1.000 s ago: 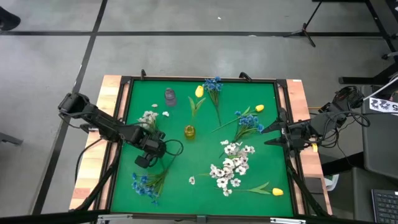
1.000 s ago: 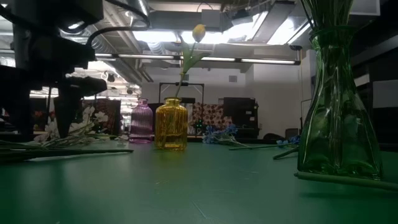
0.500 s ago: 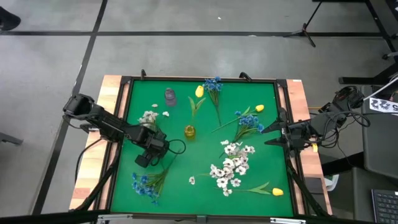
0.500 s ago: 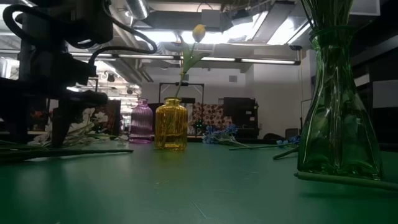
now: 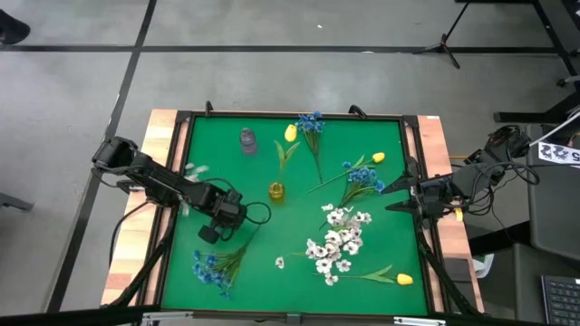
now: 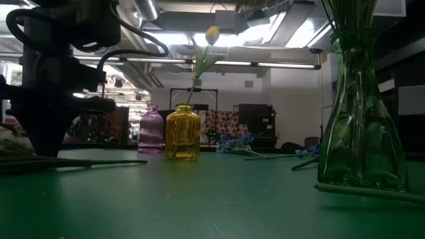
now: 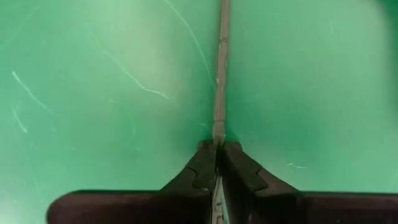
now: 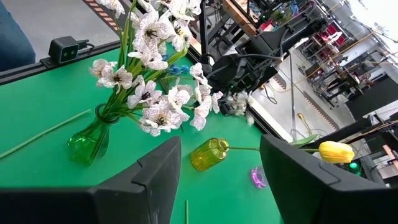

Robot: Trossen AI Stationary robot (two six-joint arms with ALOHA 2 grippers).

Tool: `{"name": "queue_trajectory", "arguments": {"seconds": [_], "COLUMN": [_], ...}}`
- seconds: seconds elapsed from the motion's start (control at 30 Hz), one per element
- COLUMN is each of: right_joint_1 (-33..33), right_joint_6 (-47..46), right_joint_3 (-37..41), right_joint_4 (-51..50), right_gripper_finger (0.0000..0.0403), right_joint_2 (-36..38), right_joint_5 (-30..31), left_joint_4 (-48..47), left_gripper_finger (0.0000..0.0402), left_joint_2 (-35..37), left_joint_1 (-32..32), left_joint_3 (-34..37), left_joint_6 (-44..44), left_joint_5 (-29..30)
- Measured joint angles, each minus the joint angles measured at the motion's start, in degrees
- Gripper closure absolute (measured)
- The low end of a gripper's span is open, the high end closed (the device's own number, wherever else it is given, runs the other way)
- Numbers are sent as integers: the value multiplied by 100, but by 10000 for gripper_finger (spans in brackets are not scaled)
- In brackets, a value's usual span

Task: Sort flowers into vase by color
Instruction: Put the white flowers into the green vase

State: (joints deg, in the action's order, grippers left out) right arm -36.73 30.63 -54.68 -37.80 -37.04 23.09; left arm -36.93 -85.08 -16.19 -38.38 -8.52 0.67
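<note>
Green baize is covering the table [image 5: 381, 136], where sorting is looking barely begun: white blossoms are filling the green vase [image 8: 87, 144], one yellow tulip [image 5: 290, 133] is standing in the amber vase [image 5: 276, 191], and the purple vase [image 5: 248, 140] is sitting empty. Blue sprigs [image 5: 210, 267], more white sprigs [image 5: 335, 244] and two yellow buds are lying scattered on the cloth. At the table's left side, the left gripper [image 7: 217, 163] is pinching a thin green stem [image 7: 219, 93], fingers pressed together on its end; the stem is running lengthwise straight away from the fingertips, its white head [image 5: 195, 171] blurring toward the left edge. The right gripper [image 8: 219, 163] is waiting at the right edge, fingers spread.
</note>
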Motion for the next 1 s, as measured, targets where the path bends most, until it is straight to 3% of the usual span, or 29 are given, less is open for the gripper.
{"name": "queue_trajectory", "arguments": {"seconds": [0.17,0.57,0.8,1.0], "right_joint_1": [0,0,0,0], "right_joint_6": [-46,-50,-50,-55], "right_joint_3": [0,0,0,0], "right_joint_4": [-1,-2,-11,-6], "right_gripper_finger": [185,185,185,185], "right_joint_2": [0,0,-1,0], "right_joint_5": [0,0,0,0], "left_joint_4": [-267,-1634,-1937,-2122], "left_gripper_finger": [390,397,398,399], "left_joint_2": [-20,-26,-20,-15], "left_joint_1": [-7,-33,-365,-669], "left_joint_3": [-187,-1521,-2412,-2956], "left_joint_6": [93,-372,-1257,-2073], "left_joint_5": [170,1516,3176,5065]}}
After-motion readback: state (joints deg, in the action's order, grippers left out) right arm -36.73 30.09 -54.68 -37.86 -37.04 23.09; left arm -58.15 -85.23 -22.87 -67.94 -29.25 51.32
